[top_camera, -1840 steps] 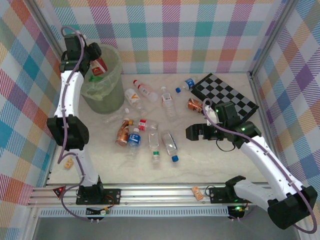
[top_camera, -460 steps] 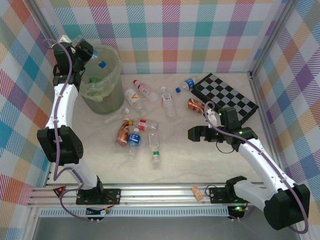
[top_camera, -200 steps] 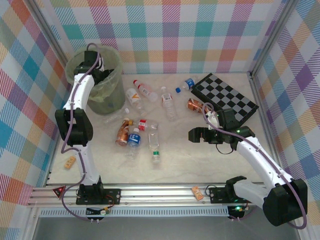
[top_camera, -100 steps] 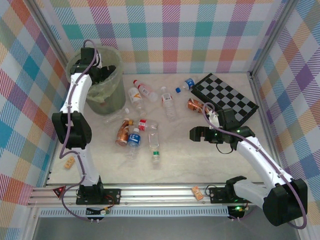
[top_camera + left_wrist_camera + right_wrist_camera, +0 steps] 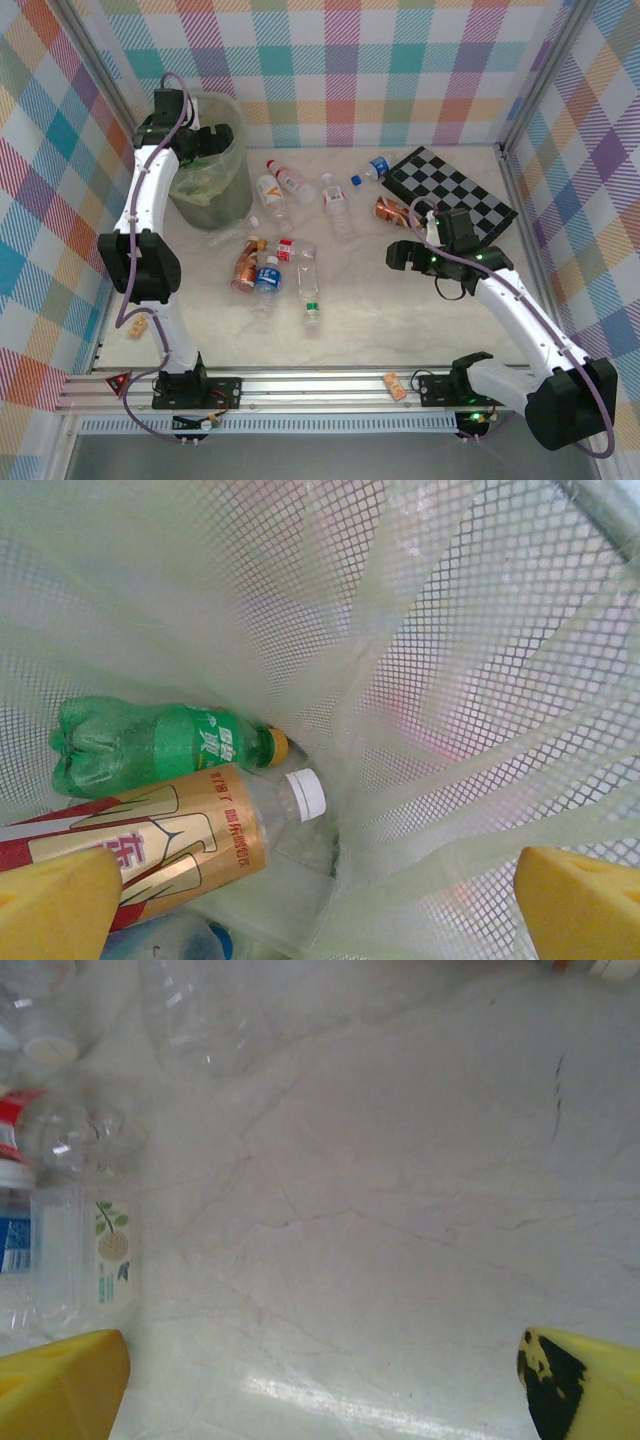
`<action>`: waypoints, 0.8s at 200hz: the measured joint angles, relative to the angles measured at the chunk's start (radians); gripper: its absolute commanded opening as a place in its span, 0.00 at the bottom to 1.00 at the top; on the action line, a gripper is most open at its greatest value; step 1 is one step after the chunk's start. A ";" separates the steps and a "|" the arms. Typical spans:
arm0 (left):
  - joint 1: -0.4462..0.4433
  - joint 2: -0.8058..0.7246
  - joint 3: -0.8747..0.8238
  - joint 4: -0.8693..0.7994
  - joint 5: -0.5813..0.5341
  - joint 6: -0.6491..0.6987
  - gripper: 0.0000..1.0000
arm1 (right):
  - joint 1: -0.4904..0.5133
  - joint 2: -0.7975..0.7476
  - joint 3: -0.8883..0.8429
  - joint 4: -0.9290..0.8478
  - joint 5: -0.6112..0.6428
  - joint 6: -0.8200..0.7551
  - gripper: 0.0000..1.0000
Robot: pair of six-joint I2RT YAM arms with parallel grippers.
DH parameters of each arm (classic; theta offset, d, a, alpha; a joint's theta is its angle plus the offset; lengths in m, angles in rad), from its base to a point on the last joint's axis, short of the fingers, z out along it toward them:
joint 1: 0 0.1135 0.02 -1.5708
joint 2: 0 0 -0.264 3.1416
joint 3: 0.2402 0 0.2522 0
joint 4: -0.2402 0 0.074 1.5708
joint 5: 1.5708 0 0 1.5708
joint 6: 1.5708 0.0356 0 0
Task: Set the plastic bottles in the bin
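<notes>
In the bin (image 5: 222,195), the left gripper (image 5: 320,910) hangs released — green bottle (image 5: 150,748) below. The right gripper (image 5: 320,1385) gapes empty over the tabletop (image 5: 400,1210).

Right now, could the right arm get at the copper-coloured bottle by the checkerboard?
Probably yes: the open right gripper hangs close to the copper-coloured bottle, with only bare table between them.

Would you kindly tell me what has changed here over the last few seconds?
The clear blue-capped bottle that lay in the middle of the table is gone from there. The left gripper carried one over the bin, lowered into it and now stands open and empty at its mouth. The right gripper drifted slightly toward the far wall, open. The other bottles and the checkerboard stayed put.
</notes>
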 measured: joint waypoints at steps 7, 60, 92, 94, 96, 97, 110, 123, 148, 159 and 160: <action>0.000 -0.004 0.000 0.000 0.000 0.000 1.00 | 0.000 0.000 0.008 0.001 0.008 -0.001 0.99; 0.007 -0.068 0.009 -0.008 0.004 -0.005 1.00 | 0.000 0.031 0.081 0.013 0.083 -0.099 0.99; 0.008 -0.106 0.051 -0.025 0.013 -0.015 1.00 | 0.000 0.078 0.120 0.056 0.132 -0.281 0.99; 0.008 -0.108 0.053 -0.026 0.014 -0.015 1.00 | 0.000 0.086 0.126 0.055 0.135 -0.298 0.99; 0.008 -0.110 0.055 -0.027 0.014 -0.015 1.00 | 0.000 0.093 0.131 0.056 0.138 -0.308 0.99; 0.008 -0.112 0.056 -0.028 0.014 -0.016 1.00 | 0.000 0.100 0.135 0.056 0.141 -0.320 0.99; 0.009 -0.138 0.061 -0.039 0.014 -0.020 1.00 | 0.000 0.179 0.190 0.049 0.170 -0.436 0.99; 0.010 -0.184 0.043 -0.046 0.015 -0.029 1.00 | -0.005 0.274 0.253 0.048 0.208 -0.552 0.99; 0.006 -0.397 -0.170 0.010 0.053 -0.094 1.00 | -0.035 0.449 0.344 0.048 0.235 -0.739 1.00; -0.006 -0.528 -0.306 0.037 0.080 -0.132 1.00 | -0.057 0.522 0.386 0.038 0.231 -0.798 1.00; -0.008 -0.545 -0.323 0.043 0.083 -0.137 1.00 | -0.060 0.531 0.392 0.037 0.230 -0.805 1.00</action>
